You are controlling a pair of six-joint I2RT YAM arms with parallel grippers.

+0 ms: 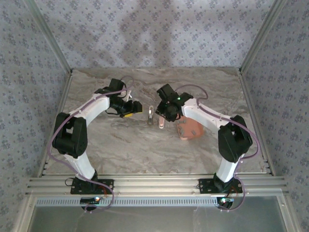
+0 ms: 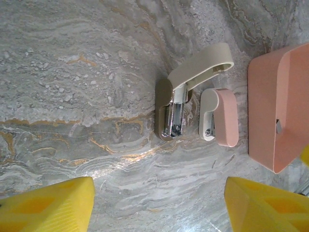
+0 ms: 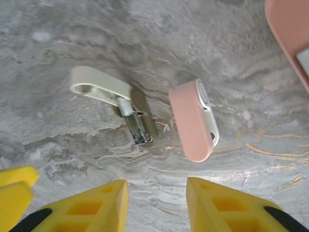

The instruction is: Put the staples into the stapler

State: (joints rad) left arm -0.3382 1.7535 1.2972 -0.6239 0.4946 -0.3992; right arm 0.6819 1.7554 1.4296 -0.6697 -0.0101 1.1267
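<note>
I see a marbled grey bench [image 1: 125,145] and patterned walls [image 1: 154,29]. The stapler [image 3: 193,121] lies just ahead of the right hand [image 3: 157,186], which is released and empty. The left hand [image 2: 159,183] is likewise released.

The top external view looks down from above and behind the arm bases [image 1: 84,184], wide enough to hold the whole tabletop [image 1: 120,145] up to its far edge. The left wrist camera looks down from close by, with the left pincer [image 2: 159,205] along its lower edge. The right wrist camera sits equally near, above the right pincer [image 3: 157,203]. Both wrist views share one mid-tabletop patch: the stapler [image 2: 226,117], the whitish piece [image 2: 200,65] beside it, and the salmon tray [image 2: 277,96] at the right edge.
</note>
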